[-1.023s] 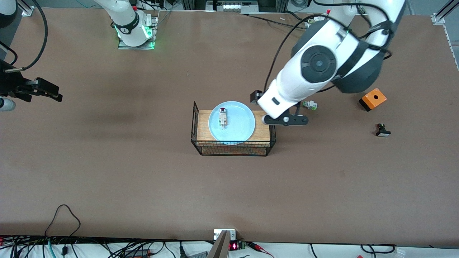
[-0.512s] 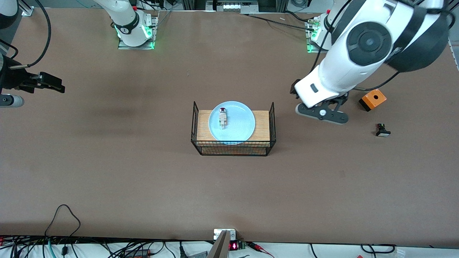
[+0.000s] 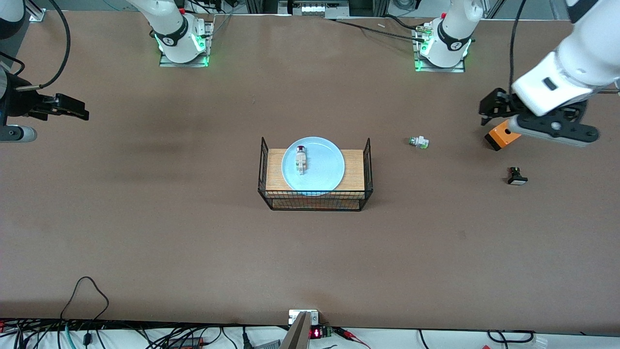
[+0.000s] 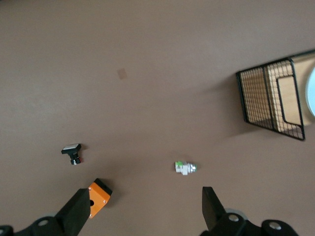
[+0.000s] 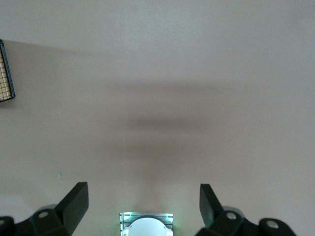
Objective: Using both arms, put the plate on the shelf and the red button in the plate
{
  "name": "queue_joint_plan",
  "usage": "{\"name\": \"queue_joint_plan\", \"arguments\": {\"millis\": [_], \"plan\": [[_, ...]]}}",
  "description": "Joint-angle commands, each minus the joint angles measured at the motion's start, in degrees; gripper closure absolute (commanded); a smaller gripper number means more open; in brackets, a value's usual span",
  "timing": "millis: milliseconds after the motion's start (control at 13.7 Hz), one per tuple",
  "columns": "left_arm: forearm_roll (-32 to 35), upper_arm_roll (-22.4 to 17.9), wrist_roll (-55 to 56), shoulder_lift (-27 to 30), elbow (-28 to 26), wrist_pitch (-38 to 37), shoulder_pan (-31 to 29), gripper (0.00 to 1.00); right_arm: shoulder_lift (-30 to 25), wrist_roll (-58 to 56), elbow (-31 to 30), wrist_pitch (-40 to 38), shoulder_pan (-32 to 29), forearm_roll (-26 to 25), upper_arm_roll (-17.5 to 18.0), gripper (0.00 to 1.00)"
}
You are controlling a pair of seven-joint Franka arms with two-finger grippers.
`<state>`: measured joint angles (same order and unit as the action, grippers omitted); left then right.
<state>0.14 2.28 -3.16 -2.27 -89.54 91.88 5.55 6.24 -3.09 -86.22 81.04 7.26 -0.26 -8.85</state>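
The pale-blue plate (image 3: 325,167) lies on the wooden top of a black wire basket (image 3: 315,200) at mid-table. The red button (image 3: 301,159) lies on the plate, its red cap pointing toward the robots' bases. My left gripper (image 3: 487,110) is open and empty, up over the table by an orange box (image 3: 499,136). In the left wrist view my left gripper (image 4: 145,211) shows wide open over the table, with a sliver of the plate (image 4: 312,91) at the edge. My right gripper (image 3: 80,114) is open and empty over the right arm's end of the table, and shows the same in its wrist view (image 5: 142,199).
A white part with a green cap (image 3: 418,142) lies between the basket and the orange box (image 4: 98,197); it also shows in the left wrist view (image 4: 185,167). A black part with a white cap (image 3: 517,176) lies nearer the front camera than the orange box. Cables run along the table's front edge.
My left arm has swung away from beside the basket toward its own end of the table, ending over the orange box. My right gripper has drifted slightly toward the bases. Plate and red button have not moved.
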Motion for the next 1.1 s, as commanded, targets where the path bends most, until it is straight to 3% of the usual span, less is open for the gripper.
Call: {"name": "queue_joint_plan", "arguments": {"millis": [0,73,146,219,731,1023], "plan": [[-0.86,-2.64,-0.88,6.04,-8.98,4.97,-0.18,0.0,0.0,-0.34,0.97,-0.53,1.52,-1.84,0.24,0.0],[1.42,-1.42,0.25,5.96,-8.9,4.54,-2.71,0.0,0.0,-0.25,1.41,-0.01,1.62,-1.93,0.23,0.0],[2.31,3.38,1.83,6.31,-8.99,4.19,-6.65,0.0,0.17,-0.25,2.19,0.35,1.53,-1.85,0.23,0.0],[2.23,5.08,1.93,7.01,-9.42,4.18,-9.22,0.0,0.35,-0.17,2.81,0.7,1.44,-1.85,0.15,0.0],[1.53,4.31,1.49,7.45,-9.69,2.07,-8.46,0.0,0.61,-0.16,2.99,4.29,1.62,-1.67,0.23,0.0],[1.18,-0.09,1.31,7.46,-9.25,0.76,-4.14,0.0,0.61,0.01,3.34,6.86,1.62,-1.41,0.23,0.0]]}}
